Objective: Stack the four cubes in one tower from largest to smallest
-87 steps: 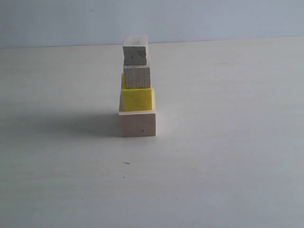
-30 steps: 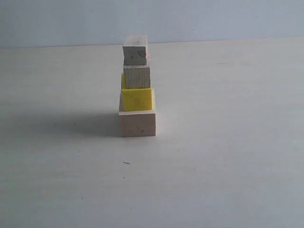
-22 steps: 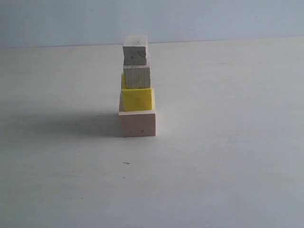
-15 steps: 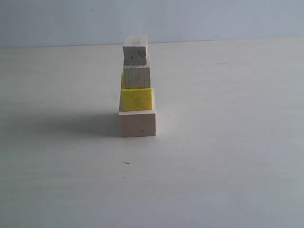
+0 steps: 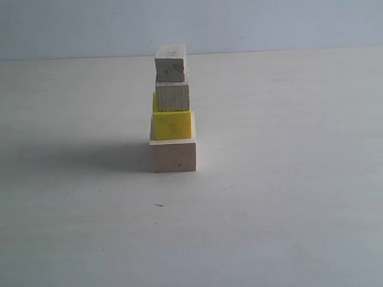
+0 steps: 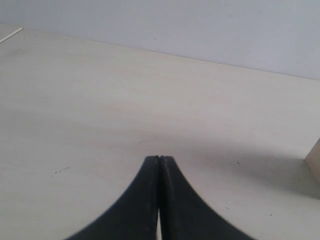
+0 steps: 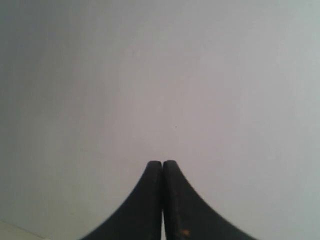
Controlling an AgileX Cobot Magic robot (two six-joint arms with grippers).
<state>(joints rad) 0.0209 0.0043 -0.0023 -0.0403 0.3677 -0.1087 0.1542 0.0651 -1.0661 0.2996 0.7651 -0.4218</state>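
Observation:
In the exterior view the tower stands on the pale table (image 5: 287,197), left of the middle. Its base is the large pale wooden cube (image 5: 173,155). On that rests the yellow cube (image 5: 173,125), then a small wooden cube (image 5: 173,96), then another small wooden cube (image 5: 170,63) on top. No arm or gripper shows in the exterior view. My left gripper (image 6: 159,159) is shut with nothing in it, over bare table, and a corner of a pale wooden cube (image 6: 315,160) shows at the edge of its view. My right gripper (image 7: 163,163) is shut and empty, facing a blank wall.
A grey-blue wall (image 5: 269,24) rises behind the table's far edge. The tower's shadow (image 5: 90,156) falls to its left. A small dark speck (image 5: 159,205) lies in front of the tower.

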